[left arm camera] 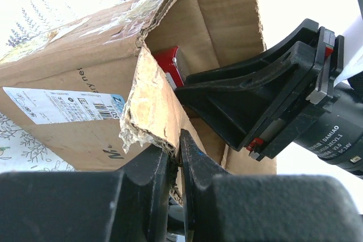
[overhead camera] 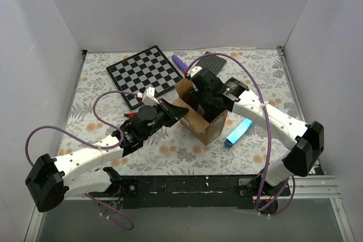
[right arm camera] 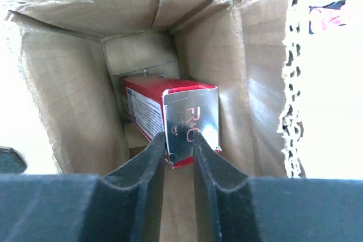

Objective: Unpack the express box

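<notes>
The express box (overhead camera: 205,124) stood open at the middle of the table (overhead camera: 181,154). The left gripper (left arm camera: 176,152) pinched its torn flap (left arm camera: 150,100) to steady it, while the right gripper (right arm camera: 179,140), inside, was closing at a red carton (right arm camera: 148,105), probably for lifting it out

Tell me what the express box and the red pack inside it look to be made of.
Express box: brown corrugated cardboard, matte; its torn flap edge shows fluting, with glossy tape scraps on it. Red pack: probably thin paperboard, with glossy red print and a mirror-like silver end.
</notes>
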Controlling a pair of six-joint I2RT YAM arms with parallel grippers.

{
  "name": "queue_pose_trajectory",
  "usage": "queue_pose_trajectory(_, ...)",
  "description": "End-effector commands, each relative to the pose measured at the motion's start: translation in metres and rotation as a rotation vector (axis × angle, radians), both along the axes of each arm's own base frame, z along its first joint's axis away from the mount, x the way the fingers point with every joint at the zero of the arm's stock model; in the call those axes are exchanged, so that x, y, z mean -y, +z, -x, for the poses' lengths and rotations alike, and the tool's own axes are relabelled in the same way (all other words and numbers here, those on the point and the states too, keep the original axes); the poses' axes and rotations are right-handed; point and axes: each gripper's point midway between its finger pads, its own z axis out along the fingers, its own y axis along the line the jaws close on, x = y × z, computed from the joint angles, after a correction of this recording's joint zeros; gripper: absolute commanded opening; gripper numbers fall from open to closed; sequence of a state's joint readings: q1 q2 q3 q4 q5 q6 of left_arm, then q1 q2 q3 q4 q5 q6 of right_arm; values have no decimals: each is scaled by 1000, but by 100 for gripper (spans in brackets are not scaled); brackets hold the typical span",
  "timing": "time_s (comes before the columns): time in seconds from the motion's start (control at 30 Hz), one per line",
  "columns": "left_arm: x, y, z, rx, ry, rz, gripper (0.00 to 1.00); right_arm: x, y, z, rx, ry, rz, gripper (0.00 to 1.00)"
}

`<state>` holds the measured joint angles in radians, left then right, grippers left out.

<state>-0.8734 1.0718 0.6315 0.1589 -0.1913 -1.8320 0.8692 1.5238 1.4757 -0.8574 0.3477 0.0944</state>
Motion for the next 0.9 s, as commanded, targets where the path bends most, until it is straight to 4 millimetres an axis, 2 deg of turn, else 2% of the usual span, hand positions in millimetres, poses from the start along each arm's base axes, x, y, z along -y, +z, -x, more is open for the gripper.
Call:
queue_pose_trajectory(0.0,-42,-123,27,-238,-8,-385,8,-17,6,15,-56,52,-88,22)
queue_pose_trajectory(0.03,-42,-122,26,-238,-8,-383,8,-16,10,13,-44,46,-94,17)
queue_pose_trajectory(0.2,-42,-120,26,-231,-4,-380,8,-19,40,8,22,41,-147,1)
queue_pose_trajectory(0.5,-40,-118,24,-225,-7,-383,8,-12,86,3,110,24,-191,1)
queue_pose_trajectory(0.67,-40,-116,21,-217,5,-390,8,-3,139,0,231,-10,-276,1)
queue_pose_trajectory(0.87,-39,-114,17,-208,5,-406,8,36,215,-2,436,-133,-371,1)
